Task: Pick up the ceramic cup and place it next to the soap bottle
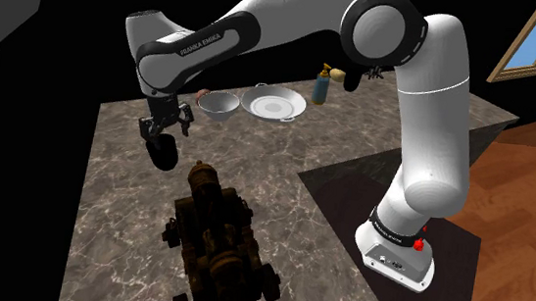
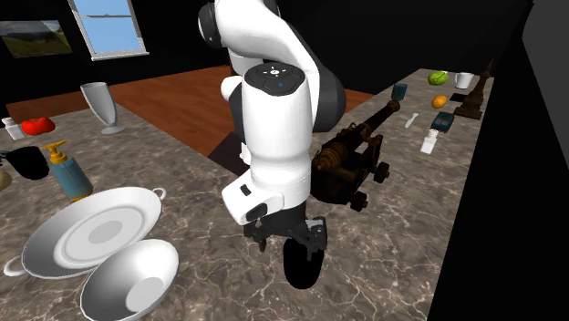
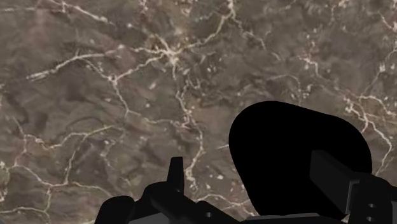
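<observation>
A plain black cup (image 1: 164, 152) stands on the marble counter (image 1: 124, 202), right under my gripper (image 1: 164, 132). From the second exterior view, the cup (image 2: 303, 261) sits just below the black fingers (image 2: 315, 230). In the wrist view the gripper (image 3: 251, 164) is open, its fingers well apart. There the cup (image 3: 286, 146) lies close by one finger and partly behind it, not clasped. The soap bottle (image 1: 320, 85), blue with a yellow pump, stands far off at the counter's back edge, also seen as the bottle (image 2: 69, 173) beside the bowls.
A dark brown model cannon (image 1: 212, 231) sits close beside the cup. Two white bowls (image 1: 219, 103) (image 1: 274, 104) lie between the cup and the bottle. A black mug (image 2: 27, 164) and a grey vase (image 2: 102, 108) stand near the bottle. Small items (image 2: 442, 119) crowd the far end.
</observation>
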{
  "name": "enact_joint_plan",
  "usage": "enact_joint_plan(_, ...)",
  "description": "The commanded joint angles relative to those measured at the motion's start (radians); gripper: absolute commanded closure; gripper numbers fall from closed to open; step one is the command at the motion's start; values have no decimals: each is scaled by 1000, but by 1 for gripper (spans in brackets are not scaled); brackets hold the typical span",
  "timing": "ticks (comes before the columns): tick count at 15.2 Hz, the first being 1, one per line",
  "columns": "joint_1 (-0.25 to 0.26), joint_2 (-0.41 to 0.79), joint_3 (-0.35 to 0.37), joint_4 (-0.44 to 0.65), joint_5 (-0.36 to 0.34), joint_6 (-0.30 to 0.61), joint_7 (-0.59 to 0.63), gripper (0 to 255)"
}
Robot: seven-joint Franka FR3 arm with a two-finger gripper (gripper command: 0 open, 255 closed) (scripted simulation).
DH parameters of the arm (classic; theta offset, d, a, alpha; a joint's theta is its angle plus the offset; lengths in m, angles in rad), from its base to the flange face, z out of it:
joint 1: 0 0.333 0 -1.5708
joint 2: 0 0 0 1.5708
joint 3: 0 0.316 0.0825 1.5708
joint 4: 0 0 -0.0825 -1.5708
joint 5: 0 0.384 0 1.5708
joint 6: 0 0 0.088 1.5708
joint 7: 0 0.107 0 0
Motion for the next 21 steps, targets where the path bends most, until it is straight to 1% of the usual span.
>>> enact_joint_plan(1,0,0,0,-1,0,1,0,0)
enact_joint_plan(4,0,0,0,-1,0,1,0,0)
enact_joint_plan(5,0,0,0,-1,0,1,0,255)
enact_joint_plan(14,0,0,0,-1,0,1,0,255)
enact_joint_plan(21,-1,-31,5,49,9,-78,-3,255)
